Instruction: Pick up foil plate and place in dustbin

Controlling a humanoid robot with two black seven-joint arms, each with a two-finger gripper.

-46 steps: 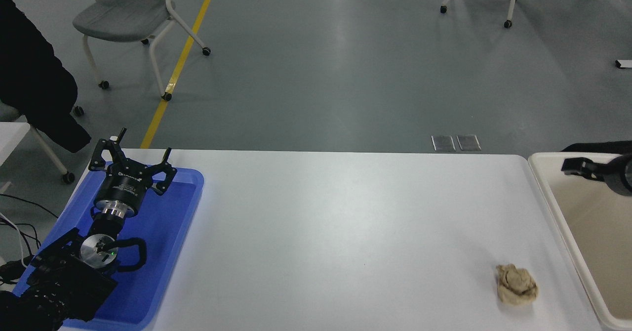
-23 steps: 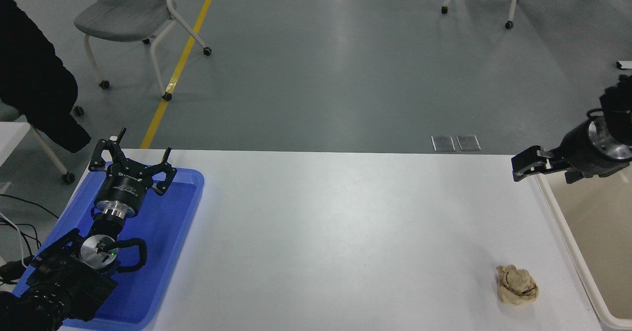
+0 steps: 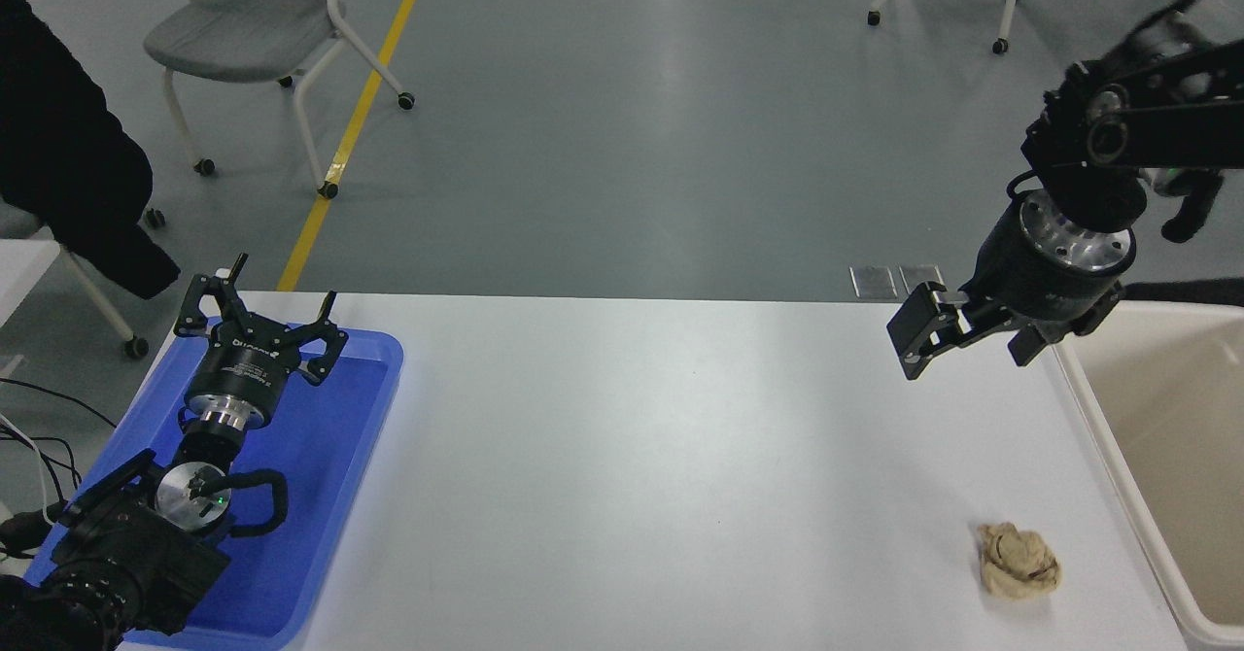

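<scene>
No foil plate shows anywhere in the head view; it is hidden or out of view. The dustbin, a large cream bin, stands off the table's right edge, and the part of its inside that shows is bare. My right gripper hangs open and empty above the table's far right corner, just left of the bin's rim. My left gripper is open and empty, parked over the blue tray at the lower left.
A shallow blue tray lies at the table's left end under the left arm. A crumpled brown paper wad lies near the front right. Chairs and a person's dark coat are beyond the table at the upper left.
My right arm rose from over the dustbin and swung left, so its gripper now hangs over the table's far right corner. The left arm and paper wad have not moved.
</scene>
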